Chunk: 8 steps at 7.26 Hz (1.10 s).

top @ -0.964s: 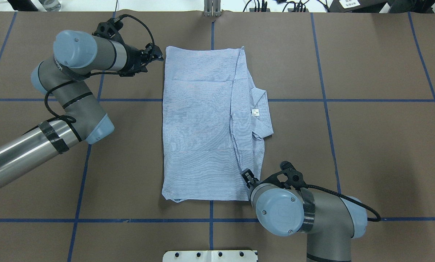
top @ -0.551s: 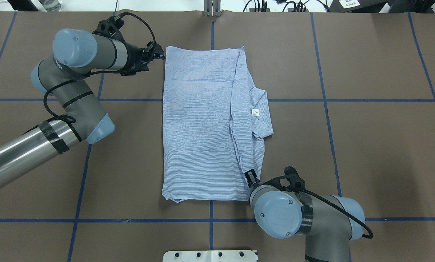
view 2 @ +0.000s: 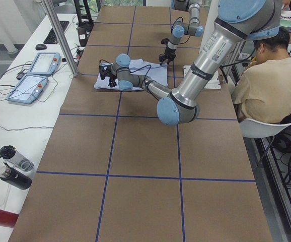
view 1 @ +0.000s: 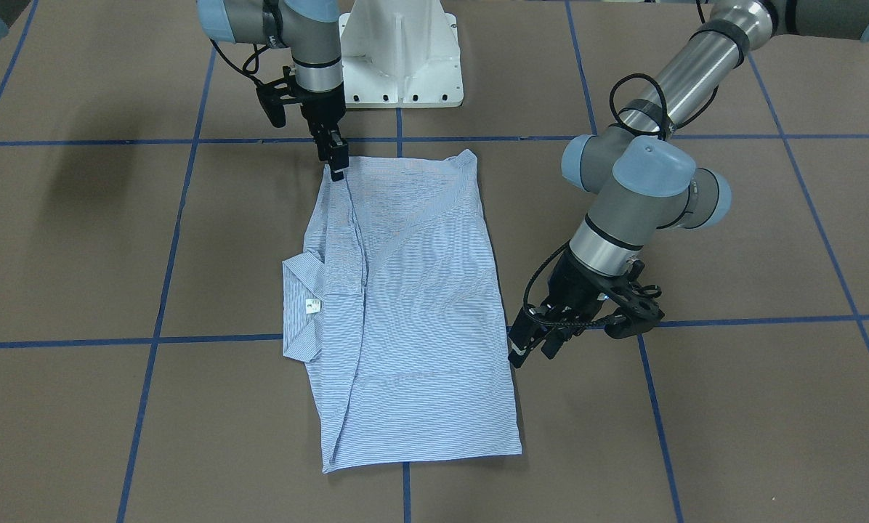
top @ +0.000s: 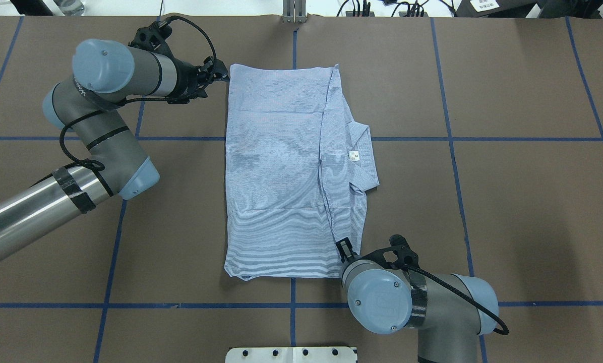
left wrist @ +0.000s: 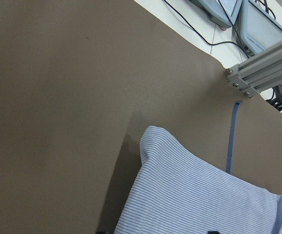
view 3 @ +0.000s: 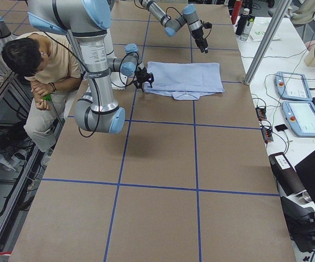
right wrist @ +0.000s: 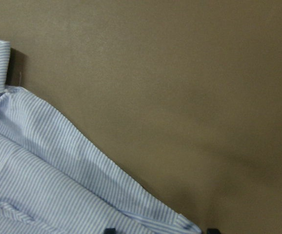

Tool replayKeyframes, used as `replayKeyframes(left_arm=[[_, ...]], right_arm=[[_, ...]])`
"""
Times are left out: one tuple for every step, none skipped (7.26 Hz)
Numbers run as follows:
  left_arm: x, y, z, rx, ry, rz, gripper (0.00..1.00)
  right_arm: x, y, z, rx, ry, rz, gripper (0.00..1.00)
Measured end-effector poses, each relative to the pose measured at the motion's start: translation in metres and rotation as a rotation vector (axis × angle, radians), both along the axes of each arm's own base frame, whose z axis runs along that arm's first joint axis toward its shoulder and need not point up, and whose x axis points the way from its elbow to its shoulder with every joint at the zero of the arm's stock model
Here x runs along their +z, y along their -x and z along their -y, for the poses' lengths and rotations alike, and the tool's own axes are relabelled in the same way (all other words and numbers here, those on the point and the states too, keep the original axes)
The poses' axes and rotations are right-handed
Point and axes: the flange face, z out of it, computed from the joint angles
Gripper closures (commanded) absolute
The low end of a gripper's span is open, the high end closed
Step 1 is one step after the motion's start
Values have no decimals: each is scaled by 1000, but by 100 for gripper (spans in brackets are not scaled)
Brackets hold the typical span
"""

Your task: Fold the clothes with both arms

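Centrally, one fine-striped blue-and-white shirt [top: 276,171], folded to a flat oblong with collar and white label jutting sideways, on a matte brown table [top: 508,201] gridded with blue tape. Left gripper [top: 224,76]: jaws spread, just beside a far corner. Right gripper [top: 343,249]: jaws spread at a near corner, which its blue joint cap hides from overhead. Surroundings: white pedestal [view 1: 402,65]; seated person [view 2: 264,85]; two control tablets [view 2: 34,75]; bottles [view 2: 13,169]

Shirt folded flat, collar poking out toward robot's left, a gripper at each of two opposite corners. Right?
No: the collar pokes out of the shirt toward the robot's right, as the overhead view shows. The left gripper and right gripper do sit at opposite corners.
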Motion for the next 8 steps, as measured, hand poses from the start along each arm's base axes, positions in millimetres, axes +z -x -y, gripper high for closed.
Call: replayKeyframes(left_arm=[[0,0,0,0,0,0,25],[0,0,0,0,1,0,25],[0,0,0,0,1,1,25],[1,0,0,0,1,1,25],[1,0,0,-1,1,1,25],[1,0,0,-1,2,1,25],[1,0,0,-1,2,1,25],[1,0,0,-1,2,1,25]], right_arm=[[-2,1,0,2,-8,5,31],[-2,3,0,4,-13,6,31],[-1,5,-1,3,-16,2,31],[0,7,-3,-1,-18,-1,31],[0,8,-5,-5,-19,-3,47],[0,8,-6,-9,-21,-4,99],[-1,8,-6,-10,-23,-3,100],[-1,8,-6,-12,-23,-3,100]])
